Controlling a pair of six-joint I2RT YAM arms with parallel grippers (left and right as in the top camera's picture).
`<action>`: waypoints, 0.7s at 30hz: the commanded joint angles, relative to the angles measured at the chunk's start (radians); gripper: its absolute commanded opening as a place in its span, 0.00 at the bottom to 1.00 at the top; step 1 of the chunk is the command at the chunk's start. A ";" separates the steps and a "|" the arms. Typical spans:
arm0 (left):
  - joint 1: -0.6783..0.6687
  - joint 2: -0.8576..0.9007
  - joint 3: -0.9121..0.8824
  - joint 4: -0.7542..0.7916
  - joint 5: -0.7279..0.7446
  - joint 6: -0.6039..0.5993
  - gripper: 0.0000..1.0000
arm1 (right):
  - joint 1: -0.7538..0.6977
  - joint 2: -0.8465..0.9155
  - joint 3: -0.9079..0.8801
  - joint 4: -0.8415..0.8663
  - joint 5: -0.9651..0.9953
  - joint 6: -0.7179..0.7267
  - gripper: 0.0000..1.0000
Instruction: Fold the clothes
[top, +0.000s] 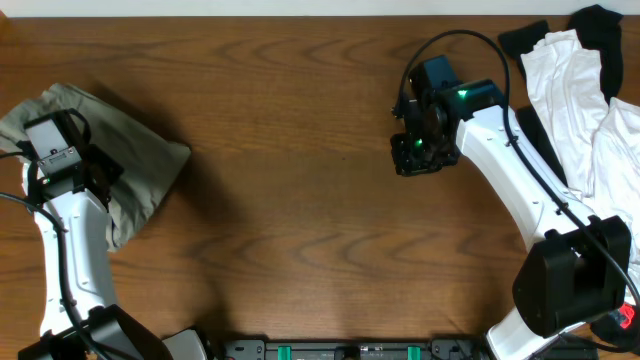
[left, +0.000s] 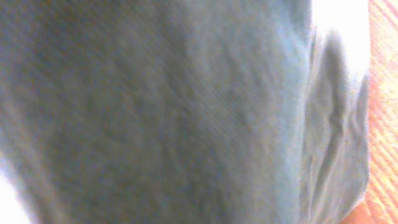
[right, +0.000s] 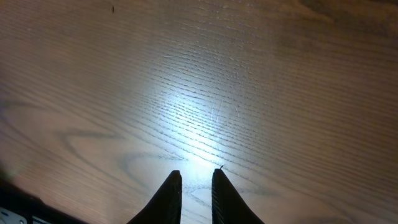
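The khaki garment (top: 150, 160) hangs above the table's far left edge. My left gripper (top: 75, 165) is holding it up, and the wrist above hides the fingers. Blurred khaki cloth (left: 186, 112) fills the left wrist view, where no finger shows. My right gripper (top: 412, 158) hovers over bare wood at the upper right of centre, far from the khaki garment. Its jaws (right: 196, 177) stand a narrow gap apart with nothing between them. The other clothes are a white pile (top: 575, 90) and a black piece (top: 600, 25) at the far right.
The brown wooden table (top: 300, 200) stretches between the two arms. My right arm's base (top: 570, 280) stands at the lower right, with a small red object (top: 627, 315) beside it. A strip of wood (left: 385, 93) shows at the right edge of the left wrist view.
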 joint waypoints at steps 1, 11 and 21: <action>0.003 -0.003 0.038 0.035 0.076 -0.004 0.12 | -0.007 -0.015 0.004 -0.003 -0.001 -0.019 0.16; 0.005 -0.023 0.111 0.052 0.113 0.056 0.09 | -0.010 -0.015 0.004 -0.004 0.003 -0.030 0.16; 0.105 -0.010 0.133 0.028 0.110 0.039 0.11 | -0.010 -0.015 0.004 -0.004 0.003 -0.031 0.16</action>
